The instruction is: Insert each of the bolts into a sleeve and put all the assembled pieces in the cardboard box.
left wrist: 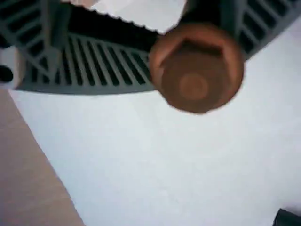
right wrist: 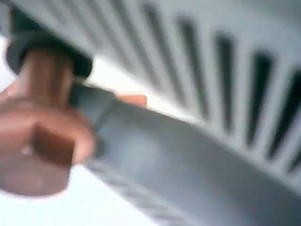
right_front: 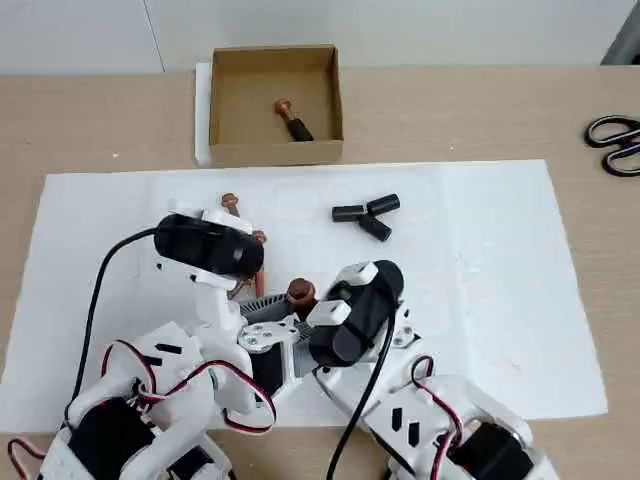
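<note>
- From up high, my two arms sit side by side at the near edge of the table [right_front: 100, 120]. Both reach over a white sheet [right_front: 480, 300].
- My left gripper [right_front: 270, 308] and my right gripper [right_front: 315, 318] come together in the middle, tips close. A bolt [right_front: 301, 292] with a brown head sits right between them, head up.
- Two loose bolts [right_front: 231, 203] lie on the sheet near my left arm. Three black sleeves [right_front: 350, 213] lie in a little bunch farther back, well apart from my grippers.
- The cardboard box [right_front: 275, 152] stands at the far edge of the sheet. One finished piece [right_front: 297, 126] lies inside it. Scissors [right_front: 615, 143] lie far off to the right on the bare table.
- From my left wrist, the bolt's brown head faces the camera, big and round. A grey ribbed bar [left wrist: 94, 66] runs beside it, and the white sheet is below. The head hides where it is held, so I cannot tell if my left gripper is open or closed.
- From my right wrist, the bolt is very close and blurry. Its brown stem goes into a black sleeve [right wrist: 28, 42]. Grey ribbed plastic [right wrist: 211, 70] is just beside it. I cannot tell if my right gripper is open or closed.
</note>
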You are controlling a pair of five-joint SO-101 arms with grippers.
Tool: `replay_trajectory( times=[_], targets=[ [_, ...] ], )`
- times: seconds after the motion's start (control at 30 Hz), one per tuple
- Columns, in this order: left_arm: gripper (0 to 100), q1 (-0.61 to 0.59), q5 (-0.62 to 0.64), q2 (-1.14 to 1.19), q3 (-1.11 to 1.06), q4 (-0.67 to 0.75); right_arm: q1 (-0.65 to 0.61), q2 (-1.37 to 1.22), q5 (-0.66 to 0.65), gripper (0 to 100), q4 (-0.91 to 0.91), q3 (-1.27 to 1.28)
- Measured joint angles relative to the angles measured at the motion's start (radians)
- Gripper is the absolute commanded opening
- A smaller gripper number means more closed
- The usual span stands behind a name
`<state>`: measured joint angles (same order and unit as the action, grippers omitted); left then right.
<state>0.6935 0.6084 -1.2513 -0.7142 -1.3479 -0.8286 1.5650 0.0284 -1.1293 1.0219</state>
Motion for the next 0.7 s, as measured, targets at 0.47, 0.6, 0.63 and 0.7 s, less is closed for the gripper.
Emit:
replay_trajectory(
  times=[0.47,0.6,0.63,0.7],
  targets=[
    [22,0.002,-0.032,-0.011,-0.046,-0.020,0.000,-0.003,0.000,0.4,-0.002,0.006],
    [22,0.000,-0.044,-0.012,-0.068,-0.020,0.000,-0.003,0.000,0.4,-0.003,0.012],
    [22,-0.008,-0.054,-0.012,-0.074,-0.018,0.000,-0.003,0.000,0.4,-0.003,0.014],
    [22,-0.034,-0.068,-0.015,-0.094,-0.020,0.005,-0.003,-0.003,0.4,-0.002,0.012]
  ],
)
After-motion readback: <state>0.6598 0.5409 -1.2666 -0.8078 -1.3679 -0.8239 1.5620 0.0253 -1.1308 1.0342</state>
